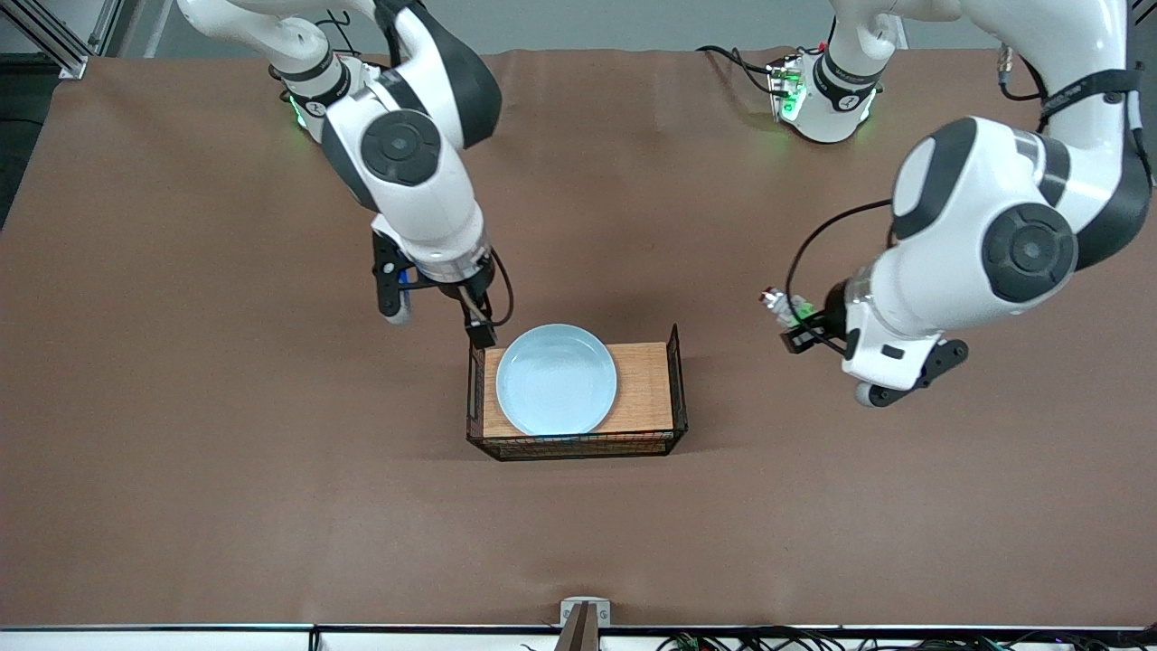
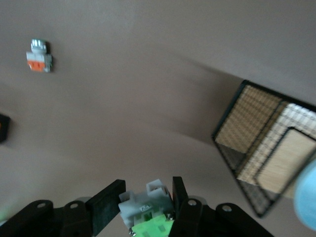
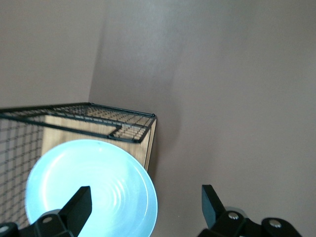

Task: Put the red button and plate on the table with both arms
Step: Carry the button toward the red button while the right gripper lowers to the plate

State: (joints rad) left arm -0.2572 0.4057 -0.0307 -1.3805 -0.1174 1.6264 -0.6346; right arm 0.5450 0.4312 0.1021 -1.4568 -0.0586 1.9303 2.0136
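Note:
The pale-blue plate [image 1: 556,380] lies on a small wooden board [image 1: 646,393] with black wire ends, in the middle of the brown table [image 1: 226,470]. My right gripper [image 1: 452,312] is open and empty, up over the plate's rim at the right arm's end of the board. In the right wrist view the plate [image 3: 89,187] shows between and under the gripper's [image 3: 146,202] spread fingers. My left gripper [image 1: 800,327] is shut on the red button [image 1: 785,307], held above bare cloth toward the left arm's end. The left wrist view shows the green-patched button [image 2: 148,210] clamped in that gripper [image 2: 143,202].
In the left wrist view a similar small part with an orange patch [image 2: 39,58] lies on the cloth, with a dark object [image 2: 2,127] at the frame's edge. The board's wire end [image 2: 247,133] and the plate's rim [image 2: 308,197] also show there.

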